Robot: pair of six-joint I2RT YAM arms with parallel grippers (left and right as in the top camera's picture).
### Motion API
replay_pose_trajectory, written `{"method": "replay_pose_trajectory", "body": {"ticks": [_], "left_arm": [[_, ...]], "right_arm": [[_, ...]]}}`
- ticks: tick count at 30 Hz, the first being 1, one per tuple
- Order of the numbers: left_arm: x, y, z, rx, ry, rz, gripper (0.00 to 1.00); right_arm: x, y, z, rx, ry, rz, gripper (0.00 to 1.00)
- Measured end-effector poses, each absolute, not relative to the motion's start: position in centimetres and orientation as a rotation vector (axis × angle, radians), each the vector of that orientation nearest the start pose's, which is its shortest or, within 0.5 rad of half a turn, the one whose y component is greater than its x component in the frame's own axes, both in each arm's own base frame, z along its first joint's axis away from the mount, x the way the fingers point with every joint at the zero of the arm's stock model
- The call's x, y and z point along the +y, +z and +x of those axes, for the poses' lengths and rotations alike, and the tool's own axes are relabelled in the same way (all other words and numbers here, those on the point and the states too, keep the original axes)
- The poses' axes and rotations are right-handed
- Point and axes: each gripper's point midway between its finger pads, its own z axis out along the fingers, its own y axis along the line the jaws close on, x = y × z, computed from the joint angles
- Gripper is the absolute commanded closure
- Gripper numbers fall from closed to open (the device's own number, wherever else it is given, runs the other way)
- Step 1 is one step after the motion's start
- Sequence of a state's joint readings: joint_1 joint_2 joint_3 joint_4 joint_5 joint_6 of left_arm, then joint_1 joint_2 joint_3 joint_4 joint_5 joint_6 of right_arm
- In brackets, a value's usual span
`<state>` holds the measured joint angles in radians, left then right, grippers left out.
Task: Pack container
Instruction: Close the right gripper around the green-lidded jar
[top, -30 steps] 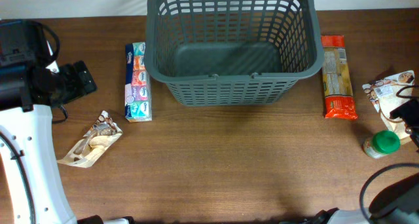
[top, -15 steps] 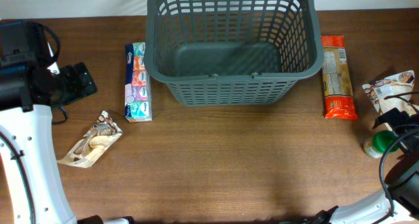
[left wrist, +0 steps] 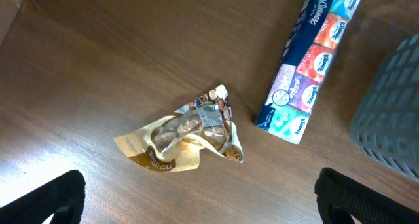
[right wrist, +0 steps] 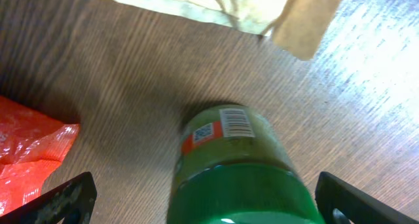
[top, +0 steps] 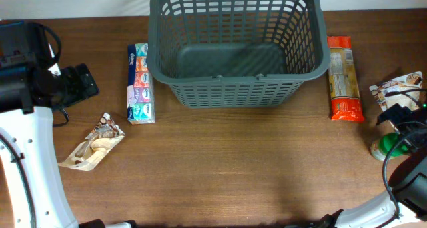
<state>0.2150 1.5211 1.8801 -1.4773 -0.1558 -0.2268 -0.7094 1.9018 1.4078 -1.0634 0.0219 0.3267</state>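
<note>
Overhead: slotted grey plastic container (top: 233,95), wood-grain table (top: 233,168)

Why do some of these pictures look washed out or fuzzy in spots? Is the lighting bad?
Right wrist view: light glares off the table at the right, and the green-lidded jar is so close that its lid looks soft. Left wrist view: a pale sheen on the wood at lower left, and the basket at the edge is blurred. Overhead view: even light, reasonably sharp throughout.
</note>
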Motion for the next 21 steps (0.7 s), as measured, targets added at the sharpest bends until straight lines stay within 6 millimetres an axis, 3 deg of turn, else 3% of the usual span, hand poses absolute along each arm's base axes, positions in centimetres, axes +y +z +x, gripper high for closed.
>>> {"method": "replay_pose_trajectory", "body": {"ticks": [21], "left_arm": [[9.4,30.0,30.8,2.611,0.206,-0.635,0.0]], "right_arm": [[-22.5,4.6,25.5,2.791,-0.059,1.527,0.01]]}}
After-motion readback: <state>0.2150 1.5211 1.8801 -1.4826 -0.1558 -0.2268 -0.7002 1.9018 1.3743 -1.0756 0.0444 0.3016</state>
